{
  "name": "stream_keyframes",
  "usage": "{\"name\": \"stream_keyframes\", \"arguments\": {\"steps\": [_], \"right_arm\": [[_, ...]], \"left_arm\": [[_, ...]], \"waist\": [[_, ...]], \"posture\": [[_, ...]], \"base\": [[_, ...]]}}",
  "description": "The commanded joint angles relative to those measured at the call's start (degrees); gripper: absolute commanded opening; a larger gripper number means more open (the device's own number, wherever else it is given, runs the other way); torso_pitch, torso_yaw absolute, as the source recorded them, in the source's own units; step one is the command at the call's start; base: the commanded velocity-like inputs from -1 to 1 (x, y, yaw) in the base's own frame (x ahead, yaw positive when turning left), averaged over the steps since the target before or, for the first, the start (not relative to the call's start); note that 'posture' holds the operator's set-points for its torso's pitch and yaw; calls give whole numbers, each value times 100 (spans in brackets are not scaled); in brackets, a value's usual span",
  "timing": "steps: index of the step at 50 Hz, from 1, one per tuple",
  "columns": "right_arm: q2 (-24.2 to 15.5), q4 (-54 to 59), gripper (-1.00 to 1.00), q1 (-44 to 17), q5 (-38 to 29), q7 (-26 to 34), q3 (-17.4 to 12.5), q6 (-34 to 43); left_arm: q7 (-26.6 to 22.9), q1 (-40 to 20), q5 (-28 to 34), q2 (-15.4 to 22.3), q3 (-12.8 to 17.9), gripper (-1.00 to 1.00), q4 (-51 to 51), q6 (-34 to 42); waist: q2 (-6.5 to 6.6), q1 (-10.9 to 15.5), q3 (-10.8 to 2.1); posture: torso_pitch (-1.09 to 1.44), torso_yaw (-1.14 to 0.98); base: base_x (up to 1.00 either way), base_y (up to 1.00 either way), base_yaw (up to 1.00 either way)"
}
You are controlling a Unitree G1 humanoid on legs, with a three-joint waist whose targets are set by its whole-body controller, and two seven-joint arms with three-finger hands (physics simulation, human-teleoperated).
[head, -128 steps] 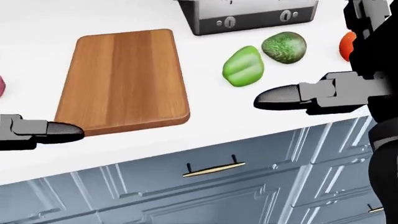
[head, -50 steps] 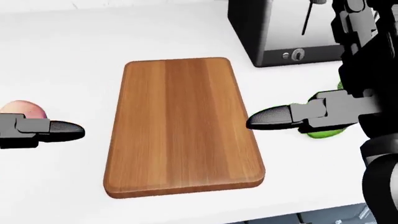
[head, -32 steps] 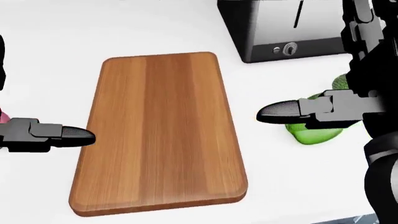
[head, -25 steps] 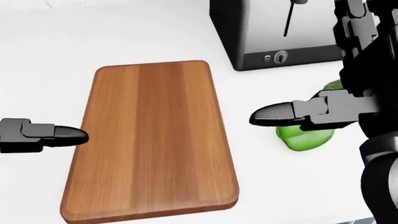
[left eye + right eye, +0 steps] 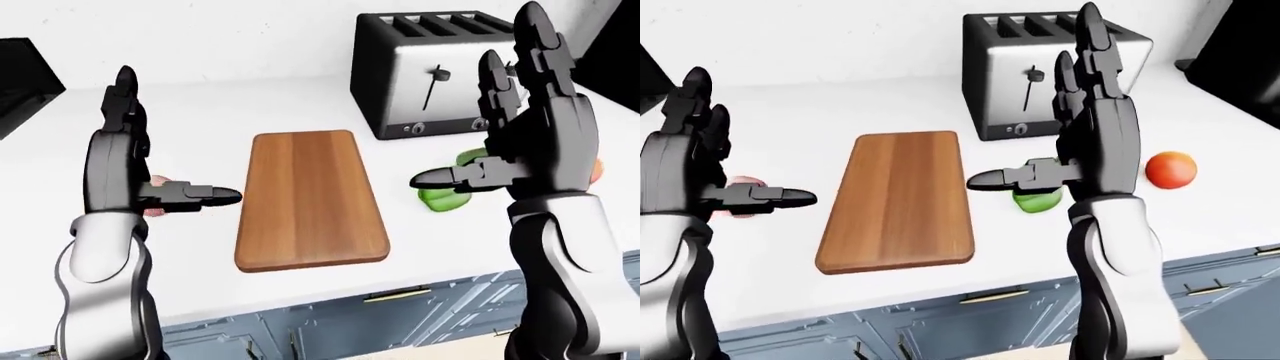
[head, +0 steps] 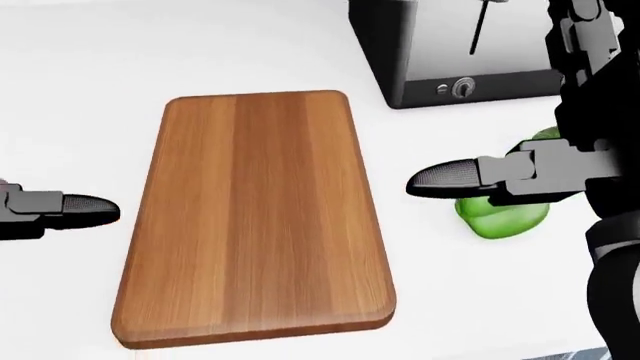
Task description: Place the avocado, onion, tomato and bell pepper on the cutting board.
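The wooden cutting board (image 5: pixel 310 199) lies bare on the white counter. My left hand (image 5: pixel 140 161) is open and raised left of the board, thumb pointing at it. A pinkish onion (image 5: pixel 740 184) sits on the counter behind that hand, mostly hidden. My right hand (image 5: pixel 1080 135) is open and upright right of the board, holding nothing. The green bell pepper (image 6: pixel 505 217) lies under its thumb, partly covered. A red-orange tomato (image 5: pixel 1170 169) rests further right. I cannot make out the avocado; a darker green sliver (image 6: pixel 545 136) shows behind the right hand.
A black and steel toaster (image 5: pixel 1035 71) stands on the counter above the pepper. The counter's edge and grey-blue drawer fronts (image 5: pixel 400 322) run along the bottom of the eye views. A dark appliance (image 5: pixel 25 79) sits at the far left.
The camera has come closer and drifted, so the board slides about in the head view and the drawer fronts have dropped out of it. Both hands stay open; nothing was picked up.
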Motion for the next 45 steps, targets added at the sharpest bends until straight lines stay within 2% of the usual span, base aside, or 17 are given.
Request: {"name": "stream_keyframes", "arguments": {"steps": [1,9,18,27,29,35,45], "right_arm": [[-55,-147,100,-149,-21,-31,-45,-102],[-22,-181,100,-99,-33,-58,-27,-118],[-25,-269,100,6,-22,-46,-94,-119],[4,-235,100,142,-45,-8,-101,-248],[-1,-240,100,127,-29,-7,-116,-226],[21,-110,100,87,-54,-3,-67,-322],[42,-64,100,115,-89,13,-47,-401]], "left_arm": [[21,-184,14,139,130,100,-129,-94],[-186,-374,-128,589,375,100,583,-484],[-248,-721,-106,933,302,100,1616,-964],[-720,-353,520,913,331,100,1173,-591],[-905,-143,871,1000,302,100,1139,-580],[-1017,-1,980,871,555,100,1268,-798],[-901,132,994,894,703,100,1641,-1122]], "waist": [[26,0,-106],[42,31,-94],[59,49,-115],[84,21,-134],[91,20,-136],[103,15,-143],[96,17,-152]], "posture": [[0,0],[0,0],[0,0],[0,0],[0,0],[0,0],[0,0]], "base": [[0,0,0],[0,0,0],[0,0,0],[0,0,0],[0,0,0],[0,0,0],[0,0,0]]}}
